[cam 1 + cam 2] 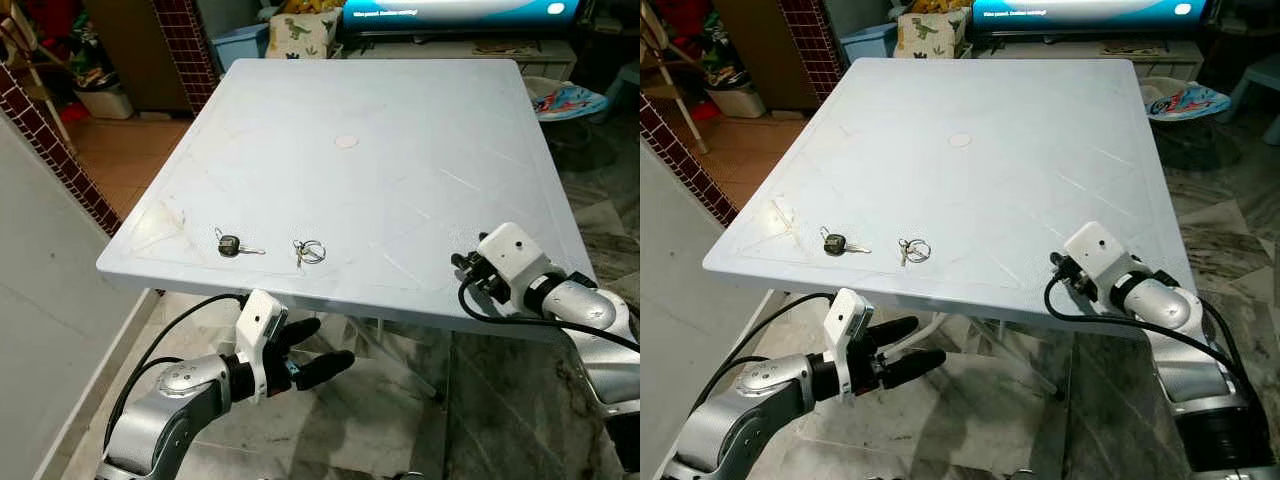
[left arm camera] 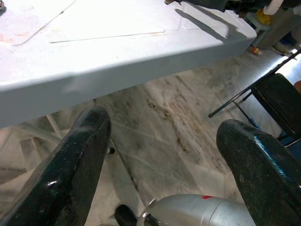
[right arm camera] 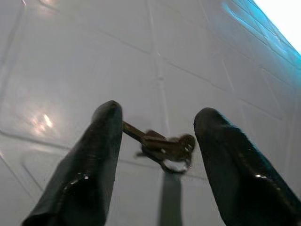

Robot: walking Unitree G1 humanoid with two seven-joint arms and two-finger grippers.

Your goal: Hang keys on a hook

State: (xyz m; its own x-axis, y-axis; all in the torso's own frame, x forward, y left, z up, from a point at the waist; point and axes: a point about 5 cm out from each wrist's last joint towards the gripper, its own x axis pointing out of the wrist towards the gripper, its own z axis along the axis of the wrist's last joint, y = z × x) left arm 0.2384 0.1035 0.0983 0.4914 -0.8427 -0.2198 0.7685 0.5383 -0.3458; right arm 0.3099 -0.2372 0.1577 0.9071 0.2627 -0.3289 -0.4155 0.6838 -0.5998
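Right wrist view: my right gripper (image 3: 157, 141) is spread wide, framing the keys on a ring (image 3: 167, 149) lying flat on the white table (image 3: 70, 61). I should drop low and pinch the ring squarely.

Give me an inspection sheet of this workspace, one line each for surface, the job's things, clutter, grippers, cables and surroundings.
Surface: white table, scuffed, a round plug at its middle.
Job's things: black-headed key and ringed keys lie apart near the front edge; hook: nothing seen.
Clutter: nothing seen on the table.
Grippers: left gripper open, below the table's front edge; right gripper open, over the table, aimed at the ringed keys.
Cables: black cable loops at the right wrist; another runs along the left arm.
Surroundings: marble floor, brick-patterned pillar, dinosaur-print cushion, lit screen.
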